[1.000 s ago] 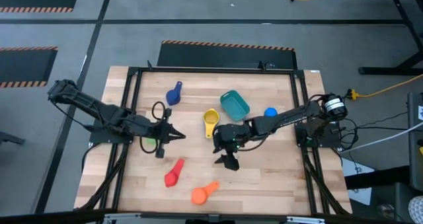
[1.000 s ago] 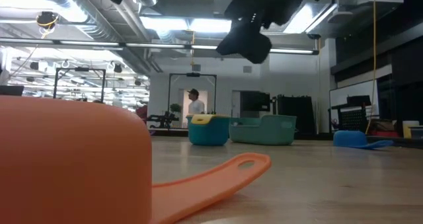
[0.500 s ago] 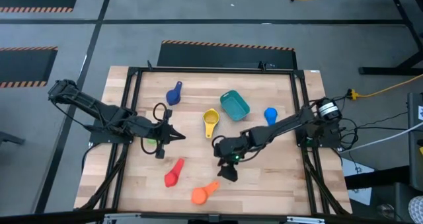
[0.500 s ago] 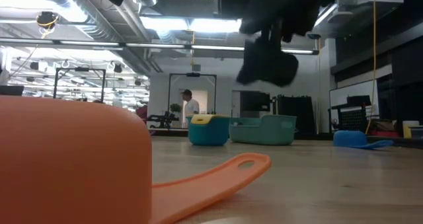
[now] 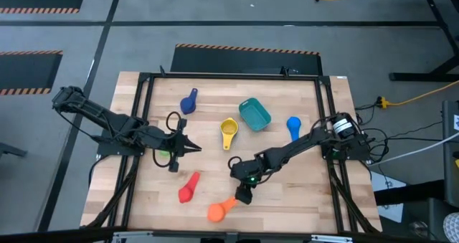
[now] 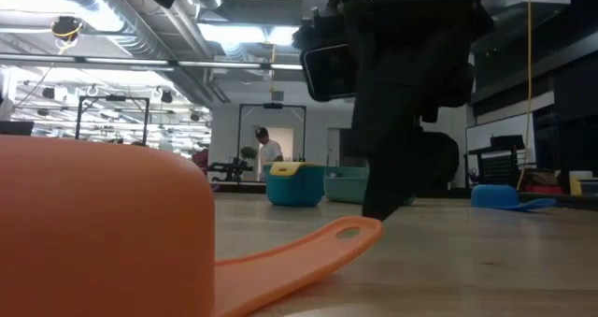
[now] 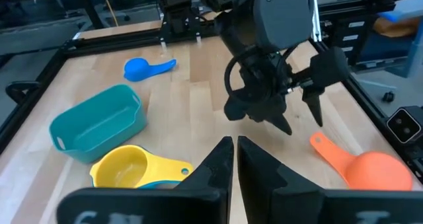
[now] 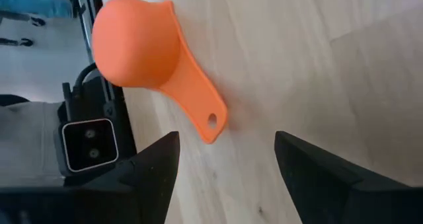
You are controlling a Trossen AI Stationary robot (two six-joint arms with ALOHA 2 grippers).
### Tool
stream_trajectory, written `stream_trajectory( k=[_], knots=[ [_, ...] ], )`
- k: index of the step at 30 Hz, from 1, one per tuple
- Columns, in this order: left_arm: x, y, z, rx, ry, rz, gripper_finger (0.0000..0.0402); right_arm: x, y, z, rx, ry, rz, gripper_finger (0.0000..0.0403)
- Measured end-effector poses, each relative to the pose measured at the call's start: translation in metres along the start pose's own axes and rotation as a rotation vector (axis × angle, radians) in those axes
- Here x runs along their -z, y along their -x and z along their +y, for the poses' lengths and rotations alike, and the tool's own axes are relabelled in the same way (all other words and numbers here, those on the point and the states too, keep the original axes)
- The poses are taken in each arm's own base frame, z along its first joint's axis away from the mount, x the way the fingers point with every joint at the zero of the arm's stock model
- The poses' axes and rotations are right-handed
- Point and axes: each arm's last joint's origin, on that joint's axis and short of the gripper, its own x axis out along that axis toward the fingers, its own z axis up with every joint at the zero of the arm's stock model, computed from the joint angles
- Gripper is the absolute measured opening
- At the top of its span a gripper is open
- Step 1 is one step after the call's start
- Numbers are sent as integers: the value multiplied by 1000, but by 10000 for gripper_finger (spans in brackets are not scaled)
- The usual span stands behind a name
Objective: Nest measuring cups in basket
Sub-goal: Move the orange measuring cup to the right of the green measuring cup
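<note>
From above, the right gripper (image 5: 242, 194) hung spread just beside the orange measuring cup (image 5: 221, 210), well apart from the teal basket (image 5: 254, 114), apparently lining up a pick. The left wrist view showed the left gripper (image 7: 234, 159) pressed together, waiting high over the left part of the table. The right wrist view had the cup's handle (image 8: 200, 105) ahead of open fingers (image 8: 151, 170).
</note>
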Motion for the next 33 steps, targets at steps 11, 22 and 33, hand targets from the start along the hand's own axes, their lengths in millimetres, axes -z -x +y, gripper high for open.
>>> stream_trajectory(
  k=[11, 22, 33],
  knots=[
    [0, 0, 0, 0, -4, -1, 5, -1, -23, -6, -84, -36, 13, 252],
    [0, 0, 0, 0, 0, 3, 12, -3, -39, -9, -174, -30, 31, 252],
    [0, 0, 0, 0, 0, 3, 7, -2, -40, -10, -171, -32, 36, 193]
  ],
)
